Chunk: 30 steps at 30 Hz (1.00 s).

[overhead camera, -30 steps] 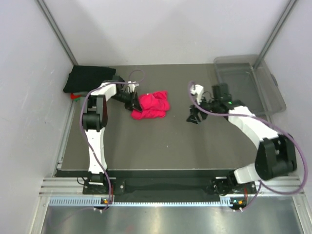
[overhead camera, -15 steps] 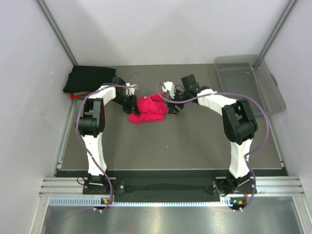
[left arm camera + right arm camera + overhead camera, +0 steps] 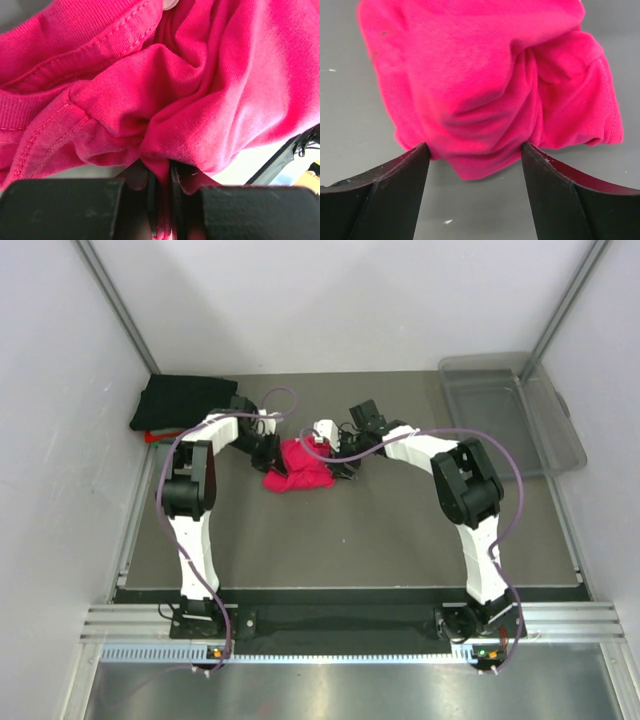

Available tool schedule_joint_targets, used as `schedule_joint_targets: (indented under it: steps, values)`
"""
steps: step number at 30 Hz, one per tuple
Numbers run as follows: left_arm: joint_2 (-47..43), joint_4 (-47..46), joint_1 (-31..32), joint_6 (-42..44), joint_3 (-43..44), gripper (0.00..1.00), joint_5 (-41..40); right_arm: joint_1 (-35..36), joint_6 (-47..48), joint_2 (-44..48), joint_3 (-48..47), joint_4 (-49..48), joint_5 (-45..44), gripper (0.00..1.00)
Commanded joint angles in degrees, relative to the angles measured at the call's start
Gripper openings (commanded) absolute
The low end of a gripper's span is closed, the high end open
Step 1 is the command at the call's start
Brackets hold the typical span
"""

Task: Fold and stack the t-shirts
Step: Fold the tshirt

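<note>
Fabric of the crumpled pinkish-red t-shirt (image 3: 297, 466) bunches between the two grippers. The left gripper (image 3: 161, 200) pinches a fold of it, jaws nearly closed on the cloth. The right gripper (image 3: 475, 160) stands wide, its fingers straddling the shirt's edge without clamping. A folded black t-shirt (image 3: 180, 400) lies beyond the left gripper's outer side, well apart.
</note>
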State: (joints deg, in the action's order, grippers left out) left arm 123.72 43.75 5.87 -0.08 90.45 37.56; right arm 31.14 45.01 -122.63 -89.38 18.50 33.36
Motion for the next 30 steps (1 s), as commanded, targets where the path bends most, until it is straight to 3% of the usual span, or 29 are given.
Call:
schedule_joint_targets:
  steps: [1, 21, 30]
  values:
    - [1.4, 0.3, -0.5, 1.5, 1.7, 0.00, -4.1, 0.4, 1.0, -1.4, -3.9, -2.1, -0.5, 0.73]
    - [1.5, 0.9, -0.5, 2.7, 2.3, 0.00, -6.1, 0.6, 4.1, 5.9, -1.3, 1.4, -3.1, 0.73]
    - [0.8, 0.9, -0.5, 2.8, 2.2, 0.00, -6.5, 0.6, 4.6, 3.4, -3.6, 4.7, -3.6, 0.71]
